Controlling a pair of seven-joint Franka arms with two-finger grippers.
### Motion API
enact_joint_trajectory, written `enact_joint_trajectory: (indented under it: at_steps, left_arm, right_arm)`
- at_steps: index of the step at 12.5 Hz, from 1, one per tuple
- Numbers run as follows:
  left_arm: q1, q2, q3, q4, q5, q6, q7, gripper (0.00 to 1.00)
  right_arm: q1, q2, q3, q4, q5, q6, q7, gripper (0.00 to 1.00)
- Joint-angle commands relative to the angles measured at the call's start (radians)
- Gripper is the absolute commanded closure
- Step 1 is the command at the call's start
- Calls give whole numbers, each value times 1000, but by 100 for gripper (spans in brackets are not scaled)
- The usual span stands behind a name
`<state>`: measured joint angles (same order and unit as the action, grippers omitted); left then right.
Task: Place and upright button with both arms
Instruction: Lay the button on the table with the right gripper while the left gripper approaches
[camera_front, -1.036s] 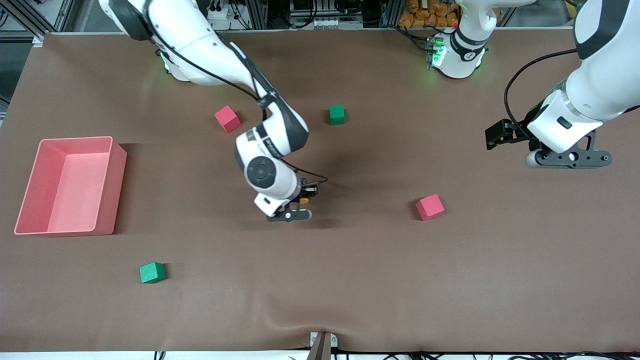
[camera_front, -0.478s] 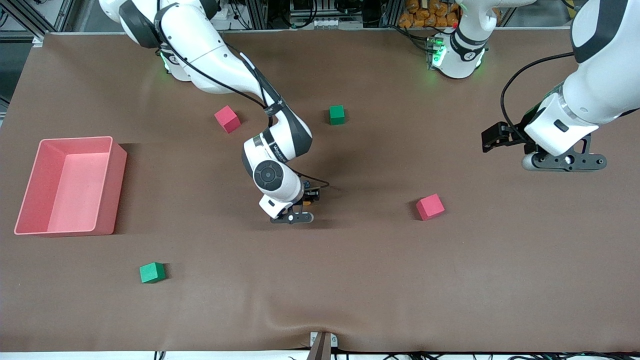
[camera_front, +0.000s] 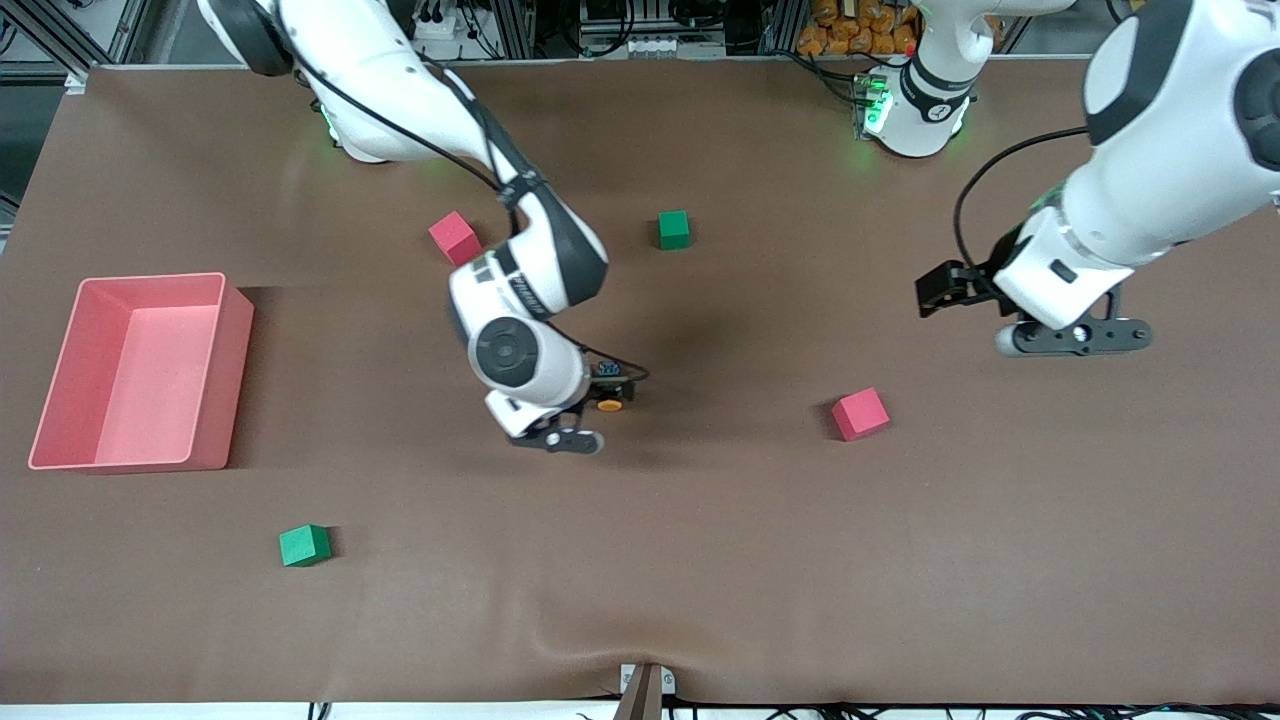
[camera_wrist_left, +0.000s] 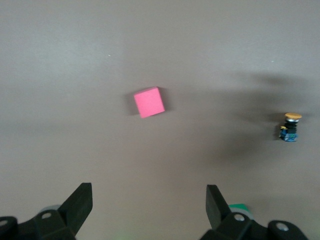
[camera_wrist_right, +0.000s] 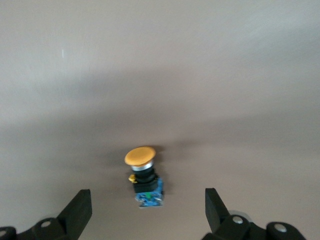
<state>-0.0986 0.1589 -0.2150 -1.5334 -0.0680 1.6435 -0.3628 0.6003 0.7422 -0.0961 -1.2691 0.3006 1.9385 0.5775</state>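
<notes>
The button (camera_front: 610, 396) rests on the brown table near its middle, apparently on its side, with its orange cap toward the front camera and its bluish base away from it. My right gripper (camera_front: 599, 377) hangs just over it, open. In the right wrist view the button (camera_wrist_right: 143, 176) sits free just ahead of the right gripper (camera_wrist_right: 147, 209), touching neither finger. My left gripper (camera_front: 942, 288) is open and empty in the air toward the left arm's end of the table. In the left wrist view the left gripper (camera_wrist_left: 148, 201) holds nothing, and the button (camera_wrist_left: 289, 127) shows small in the distance.
A red cube (camera_front: 860, 413) lies between the button and the left arm's end. Another red cube (camera_front: 455, 237) and a green cube (camera_front: 674, 229) lie nearer the bases. A green cube (camera_front: 304, 545) sits nearer the front camera. A pink bin (camera_front: 222, 380) stands at the right arm's end.
The right gripper opened and let go of the button, which now rests on the table; its wrist shifted slightly toward the right arm's end. The left arm moved in toward the table's middle.
</notes>
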Motion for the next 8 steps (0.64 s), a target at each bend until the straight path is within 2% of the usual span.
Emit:
enact_joint_trajectory:
  at_steps: [1, 5, 8]
  left_arm:
    - [-53, 22, 2, 9, 5, 16, -91, 0]
    - [-116, 102, 0, 10, -27, 15, -113, 0]
    - [-168, 230, 0, 42, -139, 16, -191, 0]
  right_arm:
    - [-164, -133, 7, -6, 0, -73, 2, 0]
    - [-347, -231, -23, 4, -8, -257, -113, 0]
    - [-442, -315, -25, 49, -87, -404, -253, 0]
